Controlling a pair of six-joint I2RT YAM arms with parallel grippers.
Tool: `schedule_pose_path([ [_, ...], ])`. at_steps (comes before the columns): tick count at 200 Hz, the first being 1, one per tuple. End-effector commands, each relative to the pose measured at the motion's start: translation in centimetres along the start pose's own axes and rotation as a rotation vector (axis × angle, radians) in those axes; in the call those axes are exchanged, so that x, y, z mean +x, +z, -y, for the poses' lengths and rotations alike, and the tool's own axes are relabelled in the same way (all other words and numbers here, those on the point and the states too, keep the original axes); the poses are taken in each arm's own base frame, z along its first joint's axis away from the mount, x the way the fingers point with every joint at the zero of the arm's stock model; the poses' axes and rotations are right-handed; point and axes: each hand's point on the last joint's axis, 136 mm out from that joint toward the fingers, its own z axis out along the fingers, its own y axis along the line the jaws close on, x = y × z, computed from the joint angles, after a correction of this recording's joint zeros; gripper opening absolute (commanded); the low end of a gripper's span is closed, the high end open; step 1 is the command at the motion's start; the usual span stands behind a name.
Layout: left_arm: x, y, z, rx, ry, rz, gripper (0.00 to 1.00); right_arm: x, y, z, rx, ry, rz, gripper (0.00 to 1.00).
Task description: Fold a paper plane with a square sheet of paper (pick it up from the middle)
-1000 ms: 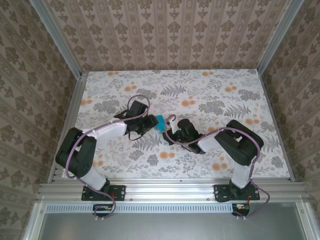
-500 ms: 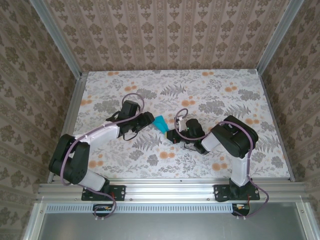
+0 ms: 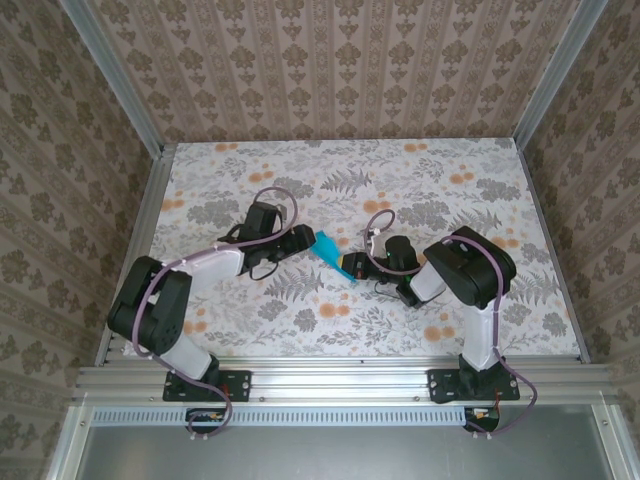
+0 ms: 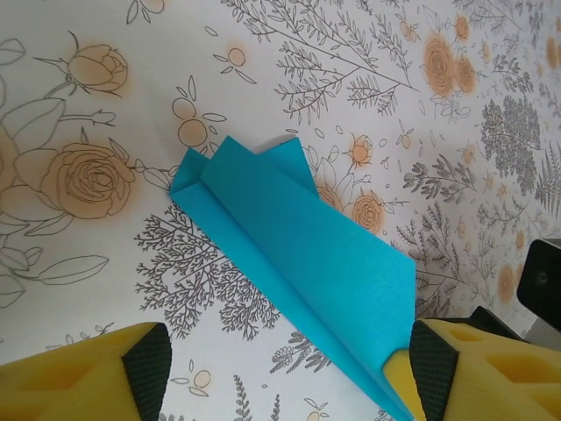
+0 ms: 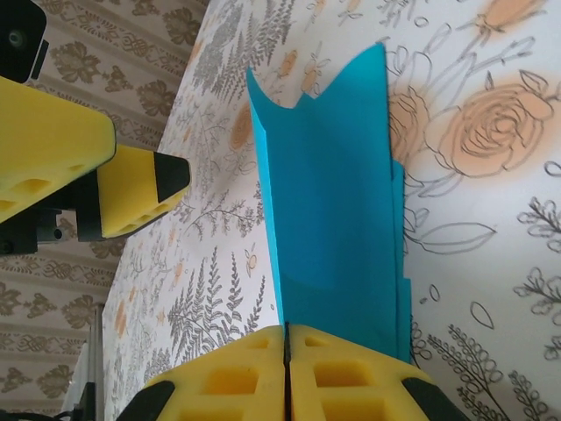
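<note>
A: Where is the paper plane (image 3: 334, 256)?

B: Near the middle of the floral table (image 3: 450, 170), stretched between the two grippers. It is a slim, teal-blue folded strip. In the left wrist view one end shows several layered points, and a long crease runs down its length.

A: Which arm has it?

B: The right gripper (image 5: 287, 349). Its yellow fingers (image 5: 351, 373) are pressed together on one end of the paper, and the layers rise straight out from between them.

A: And the left gripper (image 4: 287, 358)?

B: Its fingers stand wide apart, gripping nothing. The plane's near end lies clear of them, with a gap between its edge and the yellow fingers (image 4: 443, 364).

A: Is the paper flat on the table?

B: Low over it, certainly, but whether it touches all along I cannot tell.
</note>
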Motion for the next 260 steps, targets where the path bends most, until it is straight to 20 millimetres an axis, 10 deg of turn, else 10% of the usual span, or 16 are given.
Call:
schedule_pose_path([
  [1, 0.1, 0.8, 0.2, 0.026, 0.048, -0.011, 0.72, 0.6, -0.1, 0.7, 0.001, 0.042, -0.013, 0.09],
  [260, 1.8, 5.1, 1.4, 0.035, 0.080, -0.120, 0.38, 3.1, -1.0, 5.0, 0.275, 0.157, -0.109, 0.05],
])
